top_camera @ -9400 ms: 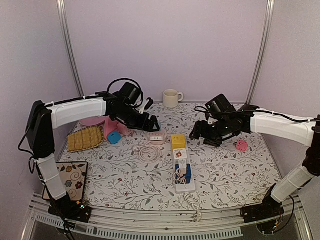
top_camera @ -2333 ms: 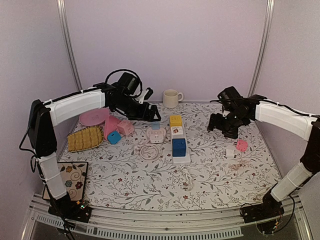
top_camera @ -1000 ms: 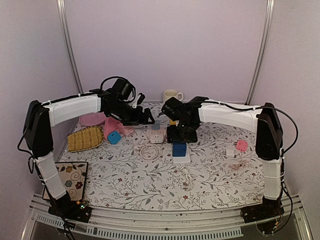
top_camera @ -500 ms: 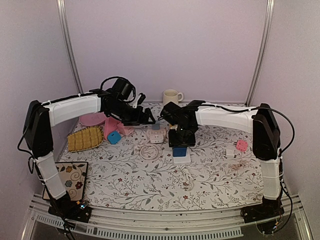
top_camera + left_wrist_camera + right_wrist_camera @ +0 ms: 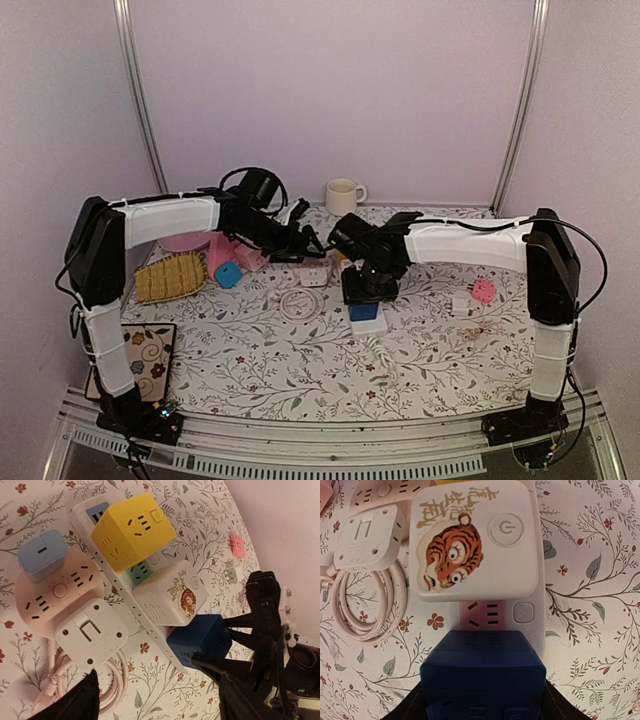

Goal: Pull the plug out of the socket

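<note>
Right gripper is set astride blue cube plug on white power strip mid-counter, clamp cannot be told; firm squeeze, then straight upward pull is needed.

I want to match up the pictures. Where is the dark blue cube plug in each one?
Top external: the blue cube plug is near the middle, at the near end of the white power strip.
Left wrist: lower right, on the strip's lower end.
Right wrist: bottom centre, filling the foreground.
Shared landmark: the white power strip under it shows in all three.
</note>
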{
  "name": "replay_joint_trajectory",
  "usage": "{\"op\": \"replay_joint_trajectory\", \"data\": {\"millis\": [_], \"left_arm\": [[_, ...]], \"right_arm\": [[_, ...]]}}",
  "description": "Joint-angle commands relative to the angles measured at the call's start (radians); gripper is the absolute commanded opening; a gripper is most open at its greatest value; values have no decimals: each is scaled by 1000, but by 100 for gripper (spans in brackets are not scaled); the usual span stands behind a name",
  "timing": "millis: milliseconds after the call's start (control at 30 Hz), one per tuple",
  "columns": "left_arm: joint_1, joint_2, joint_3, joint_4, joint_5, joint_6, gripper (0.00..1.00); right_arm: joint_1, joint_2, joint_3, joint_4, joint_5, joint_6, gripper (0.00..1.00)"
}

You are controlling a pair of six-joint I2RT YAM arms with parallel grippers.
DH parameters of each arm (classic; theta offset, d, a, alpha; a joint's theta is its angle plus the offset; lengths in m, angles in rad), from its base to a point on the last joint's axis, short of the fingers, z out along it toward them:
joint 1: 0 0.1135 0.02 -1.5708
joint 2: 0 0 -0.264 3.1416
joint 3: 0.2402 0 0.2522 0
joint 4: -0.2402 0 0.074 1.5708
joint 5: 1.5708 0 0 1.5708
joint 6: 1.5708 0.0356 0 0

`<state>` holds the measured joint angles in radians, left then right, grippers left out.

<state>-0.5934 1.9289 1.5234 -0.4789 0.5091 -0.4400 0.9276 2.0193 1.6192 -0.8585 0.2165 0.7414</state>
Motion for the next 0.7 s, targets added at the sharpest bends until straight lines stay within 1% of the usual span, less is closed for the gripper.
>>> {"op": "replay_joint_trajectory", "data": {"millis": [0, 100, 267, 400, 433, 667], "left_arm": [[-28, 76, 54, 48, 126, -9, 72], [-38, 118, 84, 61, 181, -12, 54], [-45, 174, 125, 90, 236, -35, 22], [-48, 220, 163, 102, 272, -45, 2], [-49, 230, 171, 101, 279, -44, 0], [-67, 274, 185, 97, 287, -37, 0]], "right_arm": [[40, -62, -85, 41, -35, 1, 28], [45, -78, -112, 66, -48, 11, 27], [47, -83, -101, 74, -47, 5, 27], [51, -84, -98, 77, -51, -2, 26], [52, -83, -97, 76, -52, -4, 26], [80, -46, -30, 25, -23, -18, 24]]}}
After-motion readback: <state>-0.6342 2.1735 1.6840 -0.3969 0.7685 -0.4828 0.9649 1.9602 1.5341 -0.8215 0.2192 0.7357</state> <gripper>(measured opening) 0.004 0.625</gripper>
